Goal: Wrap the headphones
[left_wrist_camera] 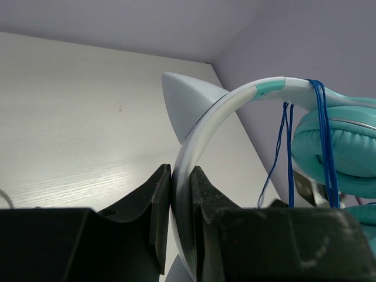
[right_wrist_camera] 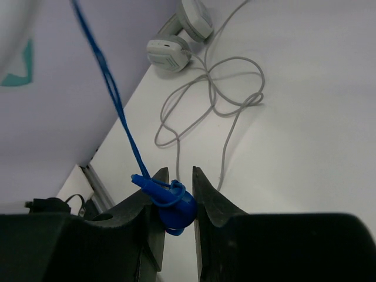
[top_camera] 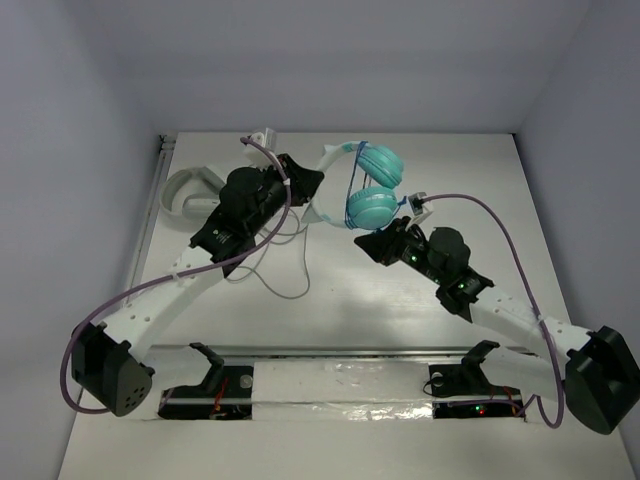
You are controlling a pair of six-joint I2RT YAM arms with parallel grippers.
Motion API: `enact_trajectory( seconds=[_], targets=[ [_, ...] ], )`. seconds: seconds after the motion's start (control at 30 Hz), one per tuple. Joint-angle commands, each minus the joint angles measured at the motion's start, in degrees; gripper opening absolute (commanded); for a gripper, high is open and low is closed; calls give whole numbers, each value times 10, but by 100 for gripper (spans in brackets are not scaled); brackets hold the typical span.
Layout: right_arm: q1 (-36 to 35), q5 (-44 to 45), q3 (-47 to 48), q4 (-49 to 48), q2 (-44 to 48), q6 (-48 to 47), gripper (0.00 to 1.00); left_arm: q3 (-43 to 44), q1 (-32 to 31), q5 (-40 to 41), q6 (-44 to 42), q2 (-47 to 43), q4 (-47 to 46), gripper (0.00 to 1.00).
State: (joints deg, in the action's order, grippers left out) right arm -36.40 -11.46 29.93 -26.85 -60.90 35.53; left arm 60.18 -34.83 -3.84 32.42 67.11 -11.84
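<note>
Above the far side of the table (top_camera: 450,320), the left gripper (left_wrist_camera: 181,176) clamps the headband (left_wrist_camera: 205,117) of the headphones (top_camera: 372,185) while the right gripper (right_wrist_camera: 176,176) pinches their blue plug (right_wrist_camera: 174,207), whose thin cable (right_wrist_camera: 114,100) could unwind if tension slackens.

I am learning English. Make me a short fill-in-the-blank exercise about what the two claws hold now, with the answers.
1. The left claw is shut on the white ____ of the headphones.
2. The right claw is shut on the blue ____.
3. The loose cable lying on the table is ____ in colour.
Missing words: headband; plug; grey.
</note>
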Motion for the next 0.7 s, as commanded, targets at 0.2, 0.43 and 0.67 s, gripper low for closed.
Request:
enact_trajectory(
  seconds=[0.2,0.43,0.67],
  targets=[
    [-1,-4,-25,-30,3,24,0,43,-1,155,93,75,-140,0],
    [-1,4,-17,-64,-61,37,0,77,-1,226,100,162,-151,0],
    [-17,96,-33,-95,-82,60,0,62,-1,244,121,237,-157,0]
  ],
)
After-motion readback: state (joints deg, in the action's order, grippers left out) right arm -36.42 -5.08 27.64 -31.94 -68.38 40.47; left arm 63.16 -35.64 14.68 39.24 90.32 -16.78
